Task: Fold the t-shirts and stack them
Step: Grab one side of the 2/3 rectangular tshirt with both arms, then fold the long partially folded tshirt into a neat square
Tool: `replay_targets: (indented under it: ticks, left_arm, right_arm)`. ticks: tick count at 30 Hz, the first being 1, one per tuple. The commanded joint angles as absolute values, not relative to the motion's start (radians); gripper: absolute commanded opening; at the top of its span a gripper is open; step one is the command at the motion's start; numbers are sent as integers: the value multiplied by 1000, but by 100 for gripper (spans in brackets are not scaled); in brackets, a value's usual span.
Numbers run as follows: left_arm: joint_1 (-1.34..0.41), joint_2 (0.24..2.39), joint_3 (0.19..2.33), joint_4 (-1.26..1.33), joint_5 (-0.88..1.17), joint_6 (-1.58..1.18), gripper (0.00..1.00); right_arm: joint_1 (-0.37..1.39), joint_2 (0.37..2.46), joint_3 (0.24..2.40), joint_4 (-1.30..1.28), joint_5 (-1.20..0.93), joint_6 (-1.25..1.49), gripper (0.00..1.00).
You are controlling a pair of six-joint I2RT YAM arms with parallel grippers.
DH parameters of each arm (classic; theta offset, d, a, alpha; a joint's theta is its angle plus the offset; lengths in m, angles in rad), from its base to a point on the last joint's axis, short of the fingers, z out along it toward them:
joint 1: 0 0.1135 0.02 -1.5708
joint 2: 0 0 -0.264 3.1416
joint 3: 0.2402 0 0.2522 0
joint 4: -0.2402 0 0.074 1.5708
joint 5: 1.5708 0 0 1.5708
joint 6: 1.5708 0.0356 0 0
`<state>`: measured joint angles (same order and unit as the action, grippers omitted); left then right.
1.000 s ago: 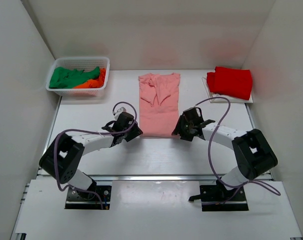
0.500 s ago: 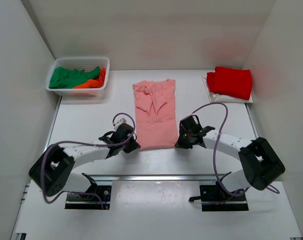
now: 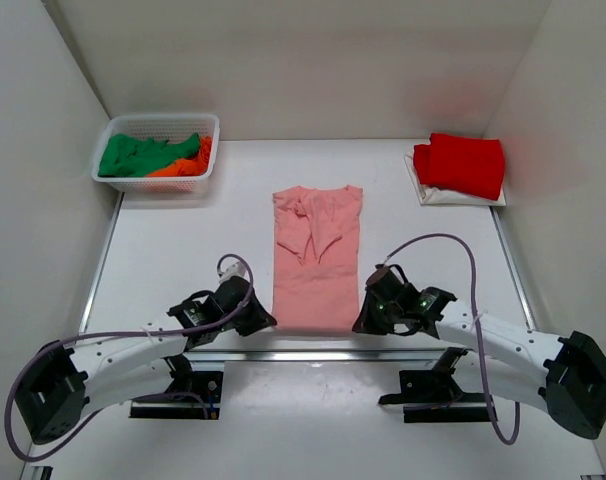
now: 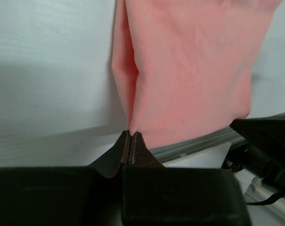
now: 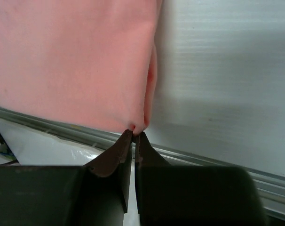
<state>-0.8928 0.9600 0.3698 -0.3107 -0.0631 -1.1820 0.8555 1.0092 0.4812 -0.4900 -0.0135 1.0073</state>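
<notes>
Far left, the white mesh basket [image 3: 148, 184] holds the green t-shirt [image 3: 131, 155] and the orange t-shirt [image 3: 186, 166], well away from both claws. The left gripper [image 4: 131, 137] is pinched tight on the near-left corner of the salmon-pink t-shirt [image 3: 316, 262]. That shirt lies flat in the middle of the table [image 3: 183, 250], hem close to the front edge. The right gripper [image 5: 134, 135] is clamped on the near-right corner. Far right, the folded red t-shirt [image 3: 465, 163] sits on a white sheet [image 3: 435, 197], well apart, and nothing blocks either claw.

A plain salmon-pink t-shirt [image 3: 316, 262] lies on the white table [image 3: 183, 240]. Left of it, a white mesh basket [image 3: 155, 122] holds a green shirt [image 3: 133, 155] and an orange shirt [image 3: 178, 168]; right of it, a bright red shirt [image 3: 461, 165].
</notes>
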Motion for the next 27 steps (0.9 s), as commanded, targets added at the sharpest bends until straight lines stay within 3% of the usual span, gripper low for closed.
replay_targets:
  ticks: [1, 9, 16, 23, 25, 27]
  left_arm:
    - [-818, 897, 432, -357, -107, -1183, 0]
    - [-562, 1161, 774, -272, -9, -997, 0]
    - [-368, 1481, 1020, -112, 54, -942, 0]
    - [-294, 1833, 1369, -78, 127, -896, 0]
    - [-298, 1966, 1486, -110, 115, -885, 5]
    - [-298, 2074, 1627, -167, 110, -861, 40]
  right_arm:
    - [766, 974, 570, -541, -40, 935, 0]
    - [439, 1231, 929, -519, -207, 635, 0]
    - [313, 1578, 1256, -459, -247, 529, 0]
    - [216, 1946, 1626, -524, -213, 462, 0]
    - [189, 2030, 1765, -558, -201, 463, 0]
    - [167, 2120, 1863, -586, -163, 466, 4]
